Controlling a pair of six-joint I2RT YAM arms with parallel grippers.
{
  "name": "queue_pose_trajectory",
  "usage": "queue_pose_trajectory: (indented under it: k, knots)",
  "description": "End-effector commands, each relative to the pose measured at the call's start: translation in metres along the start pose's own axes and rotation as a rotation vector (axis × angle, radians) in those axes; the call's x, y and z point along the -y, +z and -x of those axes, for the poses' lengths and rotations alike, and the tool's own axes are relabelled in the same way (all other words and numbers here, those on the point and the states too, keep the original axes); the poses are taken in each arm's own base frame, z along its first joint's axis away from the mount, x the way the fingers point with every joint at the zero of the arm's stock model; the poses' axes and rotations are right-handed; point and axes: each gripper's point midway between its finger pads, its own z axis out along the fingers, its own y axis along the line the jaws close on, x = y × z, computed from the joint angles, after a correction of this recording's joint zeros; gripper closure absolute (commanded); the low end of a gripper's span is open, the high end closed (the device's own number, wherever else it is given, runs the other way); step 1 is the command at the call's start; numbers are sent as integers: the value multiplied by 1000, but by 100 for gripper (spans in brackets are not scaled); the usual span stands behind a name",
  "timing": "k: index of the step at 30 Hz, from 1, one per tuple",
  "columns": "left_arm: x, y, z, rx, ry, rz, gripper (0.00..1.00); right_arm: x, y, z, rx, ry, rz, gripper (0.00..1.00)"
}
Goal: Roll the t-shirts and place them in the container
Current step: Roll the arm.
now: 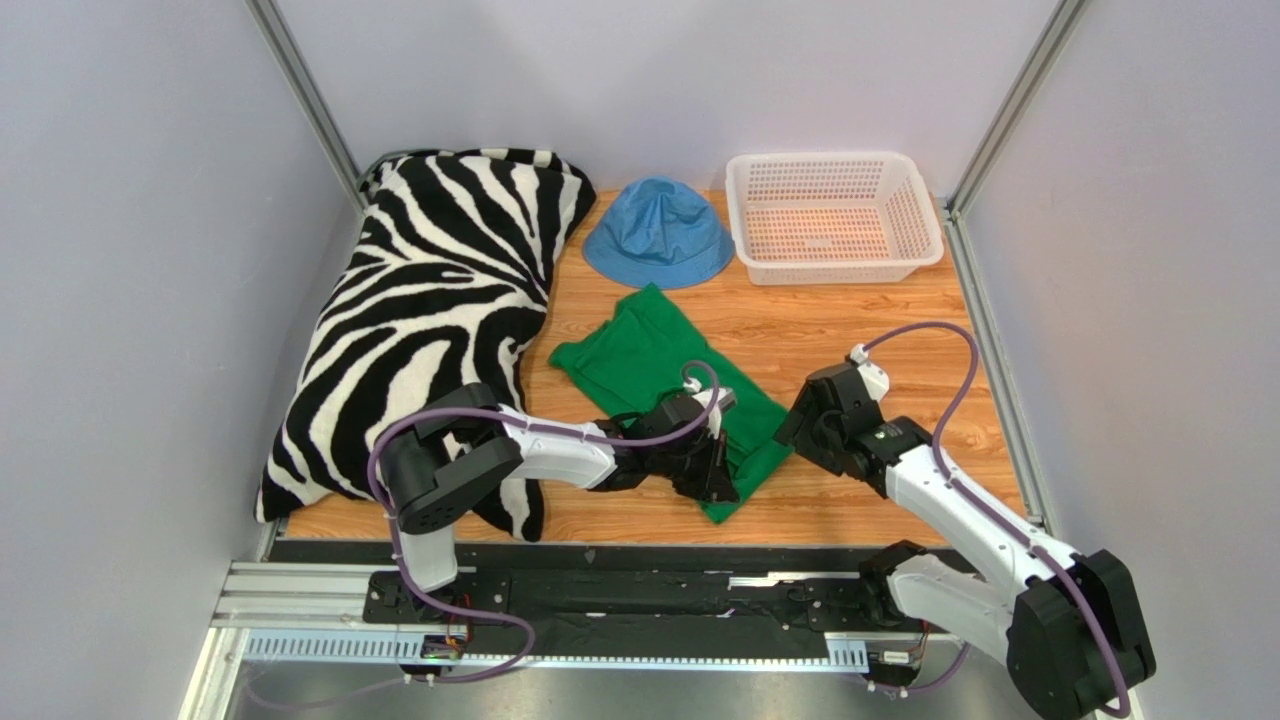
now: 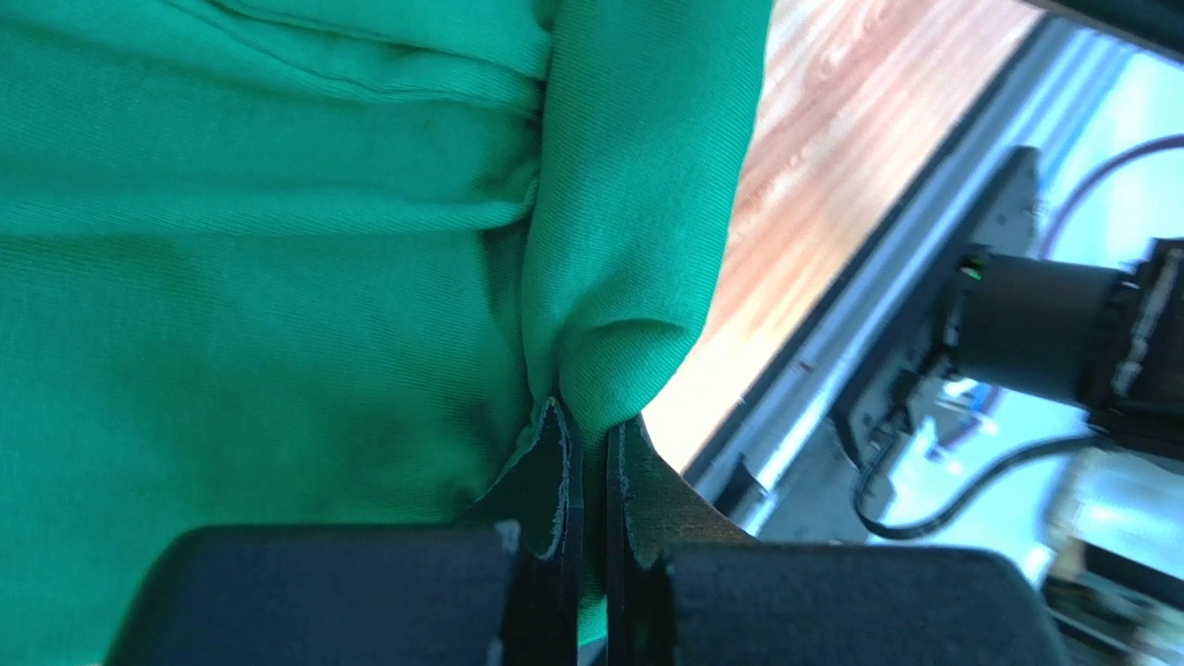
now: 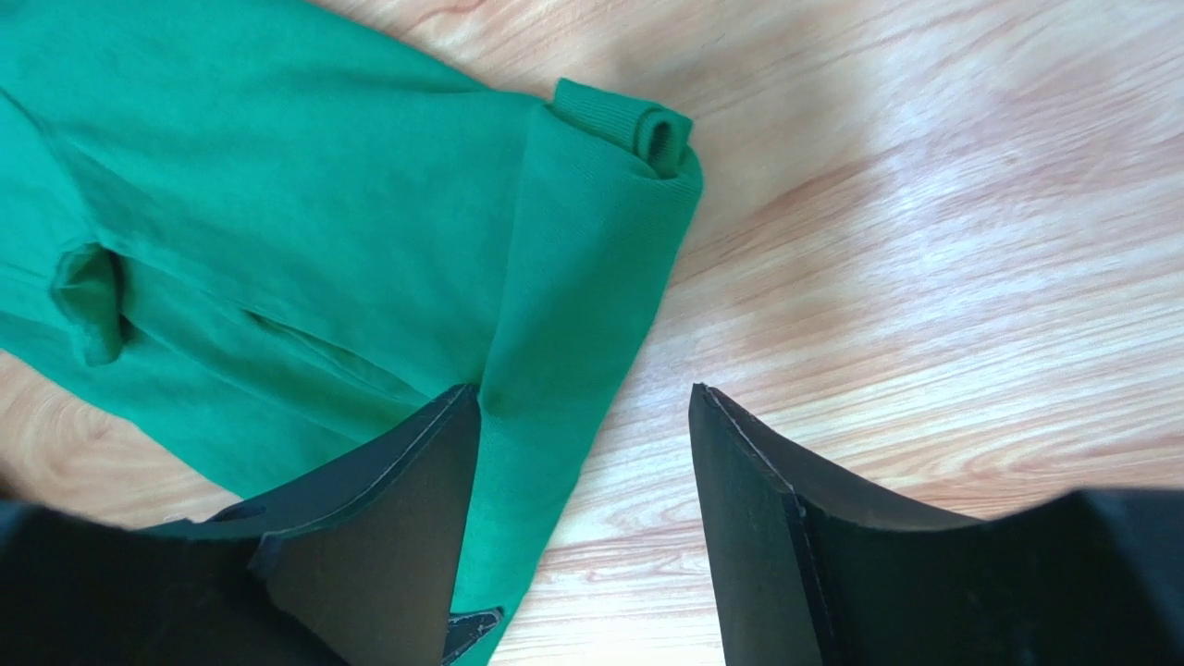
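Observation:
The bright green t-shirt (image 1: 646, 353) lies partly folded on the wooden table, running diagonally from the middle toward the near edge. My left gripper (image 1: 706, 450) is at its near end, shut on a pinched fold of the green cloth (image 2: 626, 278); in the left wrist view the jaws (image 2: 591, 416) stand almost together with fabric between them. My right gripper (image 1: 793, 428) hovers at the shirt's right edge. It is open (image 3: 584, 396), with the left finger over a folded strip of the shirt (image 3: 584, 236) and the right finger over bare wood. Nothing is held in it.
A zebra-striped pillow (image 1: 421, 315) fills the left side of the table. A blue bucket hat (image 1: 658, 233) sits behind the shirt, and a white plastic basket (image 1: 834, 218) stands at the back right. The table's near edge and a metal rail (image 1: 601, 600) run just below the grippers.

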Motion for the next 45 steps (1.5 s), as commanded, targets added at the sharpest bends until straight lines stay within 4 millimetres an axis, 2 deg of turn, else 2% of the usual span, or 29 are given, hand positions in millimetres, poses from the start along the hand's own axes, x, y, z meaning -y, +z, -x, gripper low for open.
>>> queue_pose_trajectory:
  k: [1, 7, 17, 21, 26, 32, 45]
  knots:
    - [5, 1, -21, -94, -108, -87, 100, -19, -1, 2, 34, 56, 111, 39]
    - [-3, 1, -24, -117, -172, -112, 100, -14, 1, 1, 55, 79, 101, 40]
    - [-10, 0, -26, -156, -236, -98, 100, -16, -21, 6, 136, 105, 216, 39]
    - [-12, 0, -26, -166, -260, -96, 100, -7, -17, -6, 117, 126, 221, 40]
    - [-14, -1, -24, -175, -276, -95, 100, -13, -18, -9, 121, 147, 285, 44]
    - [-16, -1, -23, -184, -283, -93, 100, -10, -10, -18, 100, 159, 282, 46]
    - [-14, -4, -22, -189, -266, -94, 100, -9, 7, -15, 94, 140, 216, 46]
